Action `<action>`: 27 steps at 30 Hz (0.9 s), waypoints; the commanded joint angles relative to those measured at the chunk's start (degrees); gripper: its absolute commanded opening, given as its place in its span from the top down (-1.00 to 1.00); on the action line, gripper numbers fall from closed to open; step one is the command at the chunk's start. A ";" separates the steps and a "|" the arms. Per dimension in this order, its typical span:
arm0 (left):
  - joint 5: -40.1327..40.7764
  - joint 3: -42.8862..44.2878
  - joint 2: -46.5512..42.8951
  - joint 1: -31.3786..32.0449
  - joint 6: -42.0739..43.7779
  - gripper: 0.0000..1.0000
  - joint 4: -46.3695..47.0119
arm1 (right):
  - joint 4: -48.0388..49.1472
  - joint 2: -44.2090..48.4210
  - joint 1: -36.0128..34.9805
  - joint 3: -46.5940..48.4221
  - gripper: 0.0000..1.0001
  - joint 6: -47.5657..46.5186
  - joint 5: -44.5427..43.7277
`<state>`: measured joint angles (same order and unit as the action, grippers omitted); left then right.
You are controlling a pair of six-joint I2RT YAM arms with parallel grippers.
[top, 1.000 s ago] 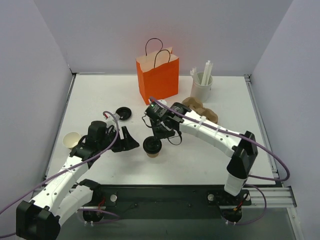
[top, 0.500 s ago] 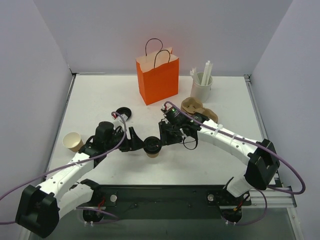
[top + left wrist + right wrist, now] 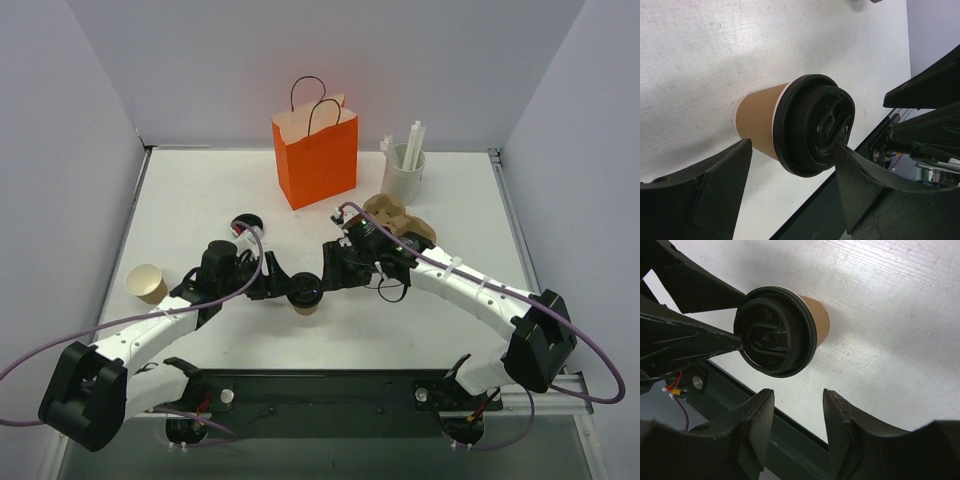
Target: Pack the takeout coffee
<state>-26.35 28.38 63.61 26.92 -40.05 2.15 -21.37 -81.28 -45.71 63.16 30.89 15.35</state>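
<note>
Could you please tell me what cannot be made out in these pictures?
- Inside of the orange bag: top view, its own walls hide it.
- Whether the takeout coffee holds liquid: every view, its lid covers it.
- Whether the left gripper touches the lid: left wrist view, too close to tell.
- What stands in the white cup: top view, too small to identify.

I see a white table [image 3: 200, 190], matte, with fine scratches showing in the wrist views. Plain pale lavender-grey walls box it in: back wall [image 3: 200, 70], left wall [image 3: 50, 200], right wall [image 3: 590, 150]. A dark metal frame [image 3: 340, 385] runs along the near edge and an aluminium rail [image 3: 510, 210] down the right side. Light is even, shadows soft.
</note>
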 commanded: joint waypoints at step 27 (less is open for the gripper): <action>2.79 -1.40 8.46 0.24 2.79 -0.14 5.49 | 29.70 -4.41 12.75 -11.12 0.26 8.74 21.12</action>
<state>-27.07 27.79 70.00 26.98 -39.88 11.05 3.55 -84.09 -32.69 50.33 38.85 32.47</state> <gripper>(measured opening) 0.573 0.369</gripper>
